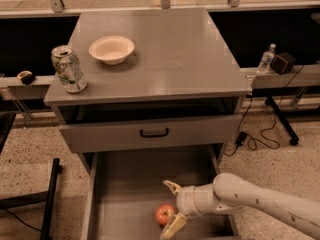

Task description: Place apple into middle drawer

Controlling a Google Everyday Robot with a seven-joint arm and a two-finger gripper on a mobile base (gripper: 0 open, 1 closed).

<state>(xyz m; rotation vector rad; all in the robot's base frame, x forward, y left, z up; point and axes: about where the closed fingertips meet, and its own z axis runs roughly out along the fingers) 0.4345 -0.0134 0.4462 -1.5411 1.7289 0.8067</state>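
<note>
The apple (163,214), small, round and red-orange, rests on the floor of the middle drawer (125,184), a wide grey tray pulled out below the cabinet. My gripper (170,209) reaches in from the right on a white arm, low inside the drawer. Its two tan fingers are spread, one finger (172,187) behind the apple and the other (172,227) in front of it, both right beside the apple without closing on it. The gripper is open.
A grey drawer front with a black handle (154,133) sits above the open drawer. On the cabinet top (175,54) stand a white bowl (111,49) and a green-and-white can (68,69). A water bottle (266,59) and cables (260,139) lie at right.
</note>
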